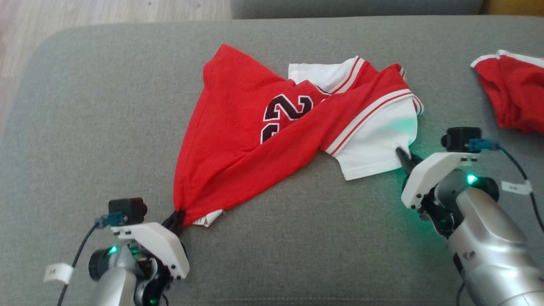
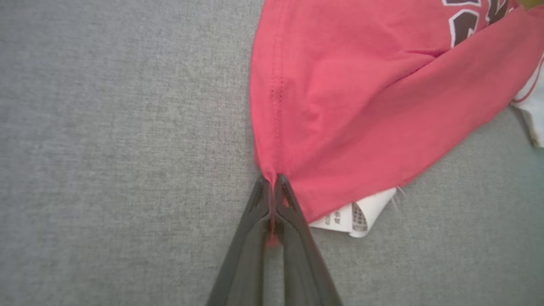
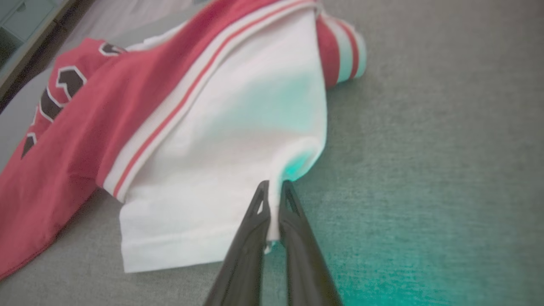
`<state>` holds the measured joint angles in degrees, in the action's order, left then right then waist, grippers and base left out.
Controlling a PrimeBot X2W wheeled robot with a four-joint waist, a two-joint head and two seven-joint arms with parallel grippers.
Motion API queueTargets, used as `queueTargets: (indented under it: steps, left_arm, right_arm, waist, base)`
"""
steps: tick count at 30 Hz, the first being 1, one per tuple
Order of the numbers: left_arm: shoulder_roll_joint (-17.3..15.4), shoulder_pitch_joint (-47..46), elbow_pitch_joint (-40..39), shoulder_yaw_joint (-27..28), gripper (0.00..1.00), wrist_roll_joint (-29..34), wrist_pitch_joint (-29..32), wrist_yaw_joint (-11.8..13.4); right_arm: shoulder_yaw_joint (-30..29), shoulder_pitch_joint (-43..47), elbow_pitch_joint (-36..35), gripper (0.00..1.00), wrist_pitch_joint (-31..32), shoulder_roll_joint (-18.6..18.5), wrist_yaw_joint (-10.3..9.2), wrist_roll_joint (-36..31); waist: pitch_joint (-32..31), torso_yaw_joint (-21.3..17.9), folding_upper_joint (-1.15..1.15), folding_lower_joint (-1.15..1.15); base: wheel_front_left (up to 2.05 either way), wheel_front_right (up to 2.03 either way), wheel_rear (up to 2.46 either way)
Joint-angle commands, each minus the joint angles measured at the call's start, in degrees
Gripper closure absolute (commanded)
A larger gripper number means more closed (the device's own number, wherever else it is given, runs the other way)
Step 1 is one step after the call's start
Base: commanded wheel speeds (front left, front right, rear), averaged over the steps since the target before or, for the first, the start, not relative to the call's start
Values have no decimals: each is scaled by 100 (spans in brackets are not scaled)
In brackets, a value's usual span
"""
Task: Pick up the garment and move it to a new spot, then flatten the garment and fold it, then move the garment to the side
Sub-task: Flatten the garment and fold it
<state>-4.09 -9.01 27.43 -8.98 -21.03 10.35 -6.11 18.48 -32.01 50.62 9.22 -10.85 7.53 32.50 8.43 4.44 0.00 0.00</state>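
Left claw (image 2: 274, 180) pinched tight on the corner of the red shirt (image 2: 361, 106), cloth caught between the fingers (image 2: 250, 238). White label (image 2: 357, 214) pokes out just beside them. Shirt lies on grey cushion (image 2: 106, 148).

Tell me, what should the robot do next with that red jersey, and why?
Probably raise both end effectors together. The left end effector is shut on a red corner of the jersey, the right end effector on its white sleeve, and it lies crumpled on the cushion, so a lift would start the carry.
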Motion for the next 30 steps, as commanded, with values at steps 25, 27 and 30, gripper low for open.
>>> queueTargets:
  steps: [25, 27, 30]
  left_arm:
    - [-817, -2122, -1054, 42, 100, -503, -290, -125]
    - [-936, -2774, -862, -79, 100, -494, -239, -131]
    - [-1029, -3825, -430, -239, 100, -651, -244, -134]
  right_arm:
    - [864, -1207, -1820, 100, -1597, -693, -4, 1176]
    - [930, -1724, -1757, 100, -1623, -750, -4, 1265]
    - [1065, -2570, -1574, 100, -1617, -793, -4, 1421]
  waist:
    - [809, -230, 0, 0]
    - [1030, -206, 0, 0]
    - [1340, -204, 0, 0]
  base:
    - [0, 0, 0]
    - [0, 0, 0]
    - [0, 0, 0]
